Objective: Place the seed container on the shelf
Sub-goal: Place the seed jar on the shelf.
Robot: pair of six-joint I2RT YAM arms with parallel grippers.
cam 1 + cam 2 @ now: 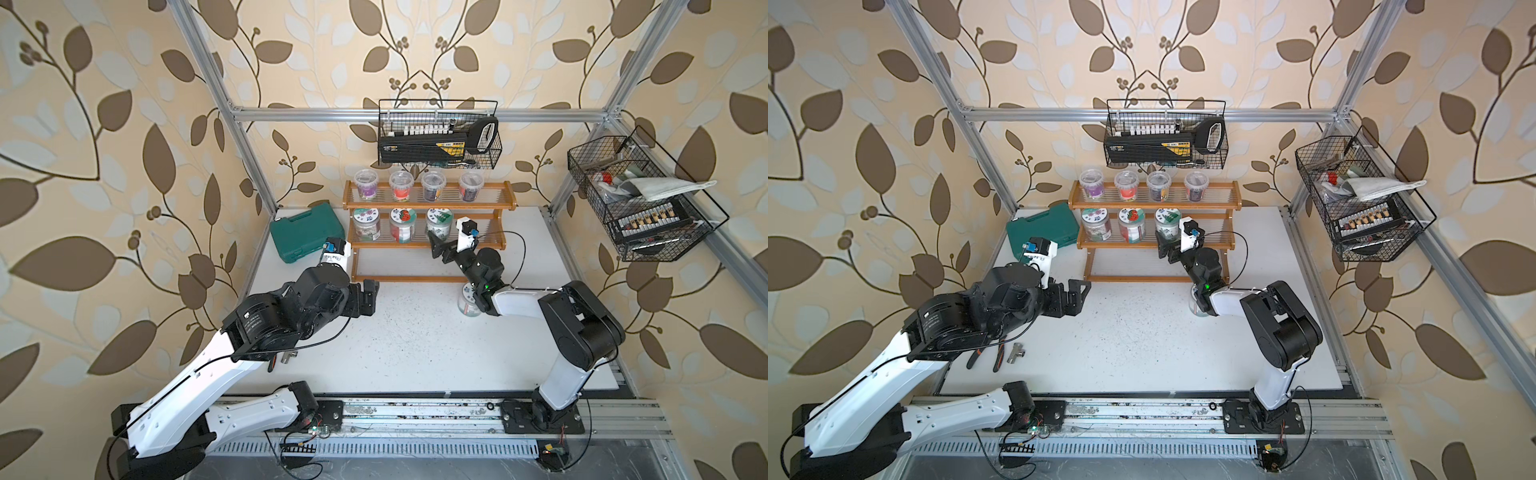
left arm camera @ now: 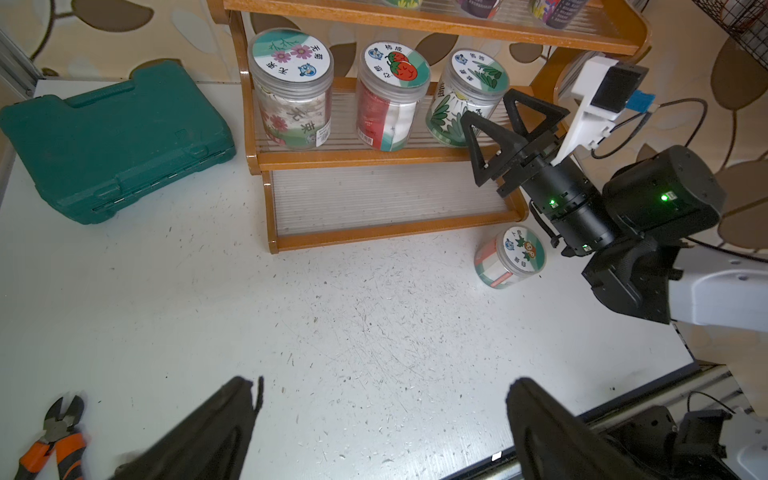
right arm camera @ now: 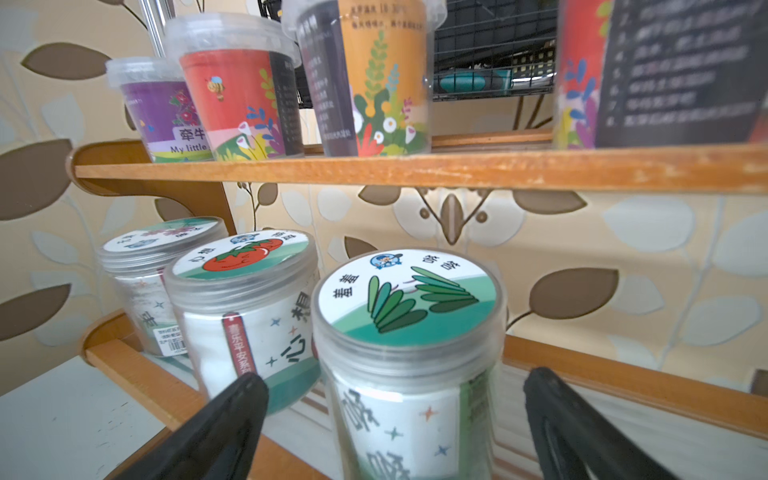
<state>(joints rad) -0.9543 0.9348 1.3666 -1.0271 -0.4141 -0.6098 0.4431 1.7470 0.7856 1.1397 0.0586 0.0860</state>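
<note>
Your right gripper: fingers are spread wide, one on each side of the seed container. The right wrist view shows a gap on both sides, so nothing is held.

The container stands upright on the shelf, middle tier, third in the row, just beside the tomato-lid jar. Can't tell if those two touch.

Why this pose: the jaws straddle the container's body from the front of the rack. That reads as a grasp, with the grip about to close on it. Watch the finger on the tomato side, which sits near that jar.

Look of it: a clear plastic cylinder with a screw lid. The lid has a white-and-green sticker showing green leaves, and there is a printed wrap inside.

Your left gripper: jaws are wide too and empty, hovering over bare table, likely parked out of the way.

A spare jar with a white-and-green lid stands on the table by your right forearm, near the rack's bottom tier. It is not shelved.
</note>
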